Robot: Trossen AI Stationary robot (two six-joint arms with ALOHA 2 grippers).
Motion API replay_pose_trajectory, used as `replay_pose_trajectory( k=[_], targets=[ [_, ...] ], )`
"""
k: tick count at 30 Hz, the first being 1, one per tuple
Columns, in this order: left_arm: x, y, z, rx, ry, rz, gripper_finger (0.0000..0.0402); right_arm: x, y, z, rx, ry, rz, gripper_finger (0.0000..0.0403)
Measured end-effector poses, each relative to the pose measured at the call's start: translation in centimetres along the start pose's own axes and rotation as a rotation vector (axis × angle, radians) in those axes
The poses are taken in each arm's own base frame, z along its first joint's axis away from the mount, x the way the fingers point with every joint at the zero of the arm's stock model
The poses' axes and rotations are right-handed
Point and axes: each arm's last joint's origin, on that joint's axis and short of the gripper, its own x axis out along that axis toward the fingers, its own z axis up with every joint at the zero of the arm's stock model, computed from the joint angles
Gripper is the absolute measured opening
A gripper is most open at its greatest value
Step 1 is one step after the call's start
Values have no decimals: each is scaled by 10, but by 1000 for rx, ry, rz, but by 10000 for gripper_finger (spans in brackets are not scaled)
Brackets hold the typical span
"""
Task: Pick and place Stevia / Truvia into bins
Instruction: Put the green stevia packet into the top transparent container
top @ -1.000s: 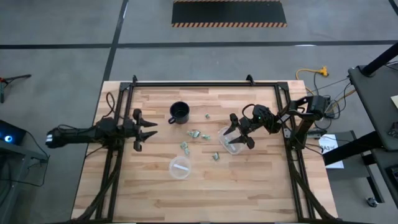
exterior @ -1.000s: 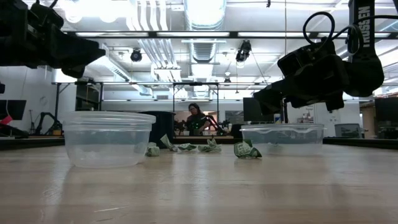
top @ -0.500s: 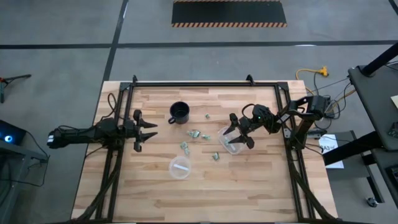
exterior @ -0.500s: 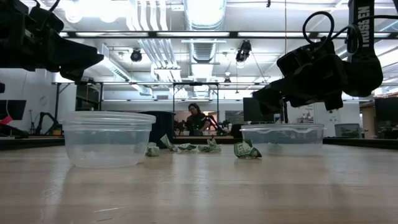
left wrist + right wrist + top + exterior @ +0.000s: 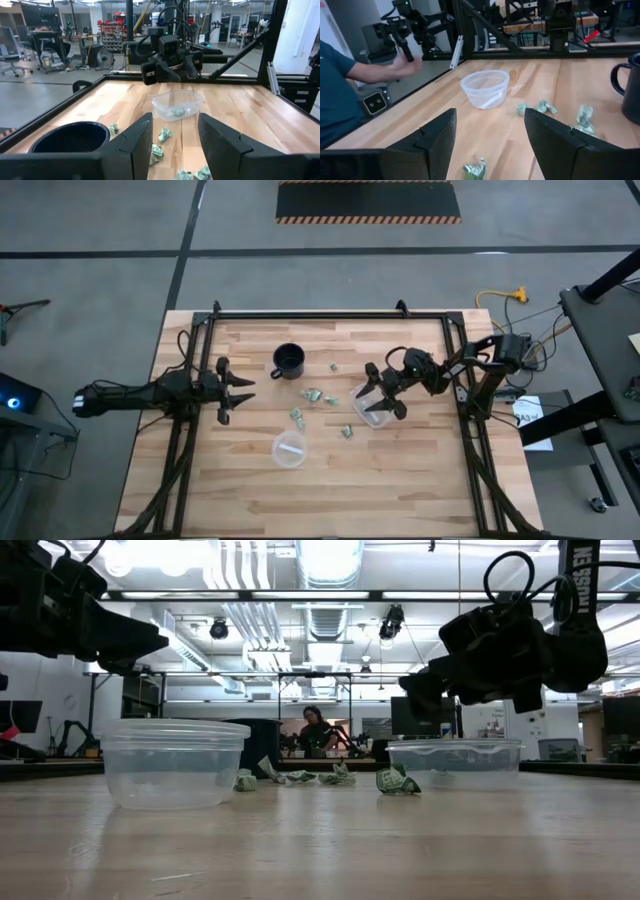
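- Wooden planks make up the table [image 5: 400,470], framed by black rails and carrying 2 dark arms, 2 clear bins, a mug and scattered sachets.
- Left arm [image 5: 130,395] reaches in from the table's left edge; its left gripper [image 5: 240,390] hangs above bare wood left of the mug, fingers spread apart with nothing between them.
- Right arm [image 5: 480,365] extends from the right side; its right gripper [image 5: 372,392] hovers over the oblong bin, fingers spread wide and holding nothing.
- Black mug [image 5: 289,361] stands upright toward the back of the table, handle to its left; it shows as a dark rim [image 5: 70,137] in the left wrist view.
- Oblong bin [image 5: 364,414] sits right of centre directly under the right gripper; the left wrist view shows green sachets lying inside it [image 5: 176,104].
- Round bin [image 5: 289,448] stands nearer the front, well apart from the oblong one, with a white label strip lying flat on its floor [image 5: 485,89].
- Stevia / Truvia sachets [image 5: 318,395] lie crumpled on the wood between the mug and the 2 bins: a pair near the centre, 1 [image 5: 297,416] just above the round bin, 1 [image 5: 347,431] beside the oblong bin's front corner, and 1 [image 5: 334,366] right of the mug.
- Beyond the table, a person's blue sleeve [image 5: 340,85] shows in the right wrist view.
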Motion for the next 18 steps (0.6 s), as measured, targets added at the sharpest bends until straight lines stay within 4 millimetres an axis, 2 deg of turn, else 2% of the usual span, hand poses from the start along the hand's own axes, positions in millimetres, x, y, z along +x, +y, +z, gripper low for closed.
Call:
replay_pose_trajectory(
  k=[11,18],
  targets=[
    [2,0,-2,25,31,0,141,10,-4,8,-23,-12,22,224],
    [4,0,-4,26,55,-2,141,25,-11,4,26,112,37,224]
  ],
)
